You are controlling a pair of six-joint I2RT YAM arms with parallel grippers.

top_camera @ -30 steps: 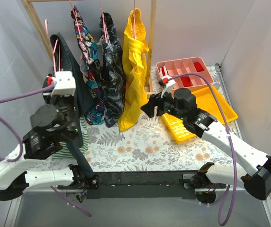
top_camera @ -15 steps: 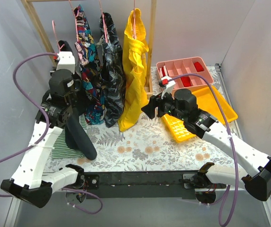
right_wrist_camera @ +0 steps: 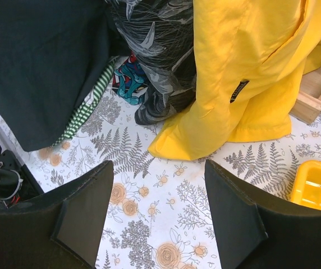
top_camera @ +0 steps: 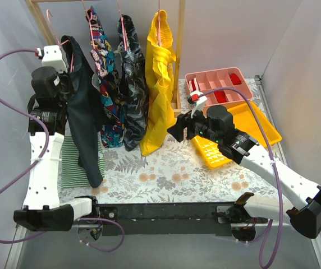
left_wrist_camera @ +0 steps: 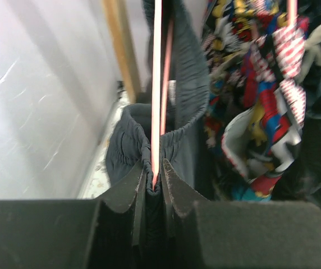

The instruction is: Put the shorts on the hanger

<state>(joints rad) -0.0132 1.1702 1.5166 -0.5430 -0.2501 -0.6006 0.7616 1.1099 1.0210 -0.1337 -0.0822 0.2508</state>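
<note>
Left wrist: I see left gripper pinched tight on hanger wire plus shorts waistband. Shorts hang from hanger, just left of printed garment. Right gripper spread wide, empty, above table.

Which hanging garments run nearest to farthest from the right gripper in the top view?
1. yellow garment, just left of the right gripper
2. black-and-grey garment, further left
3. multicoloured garment, left again
4. shorts, far left
</note>
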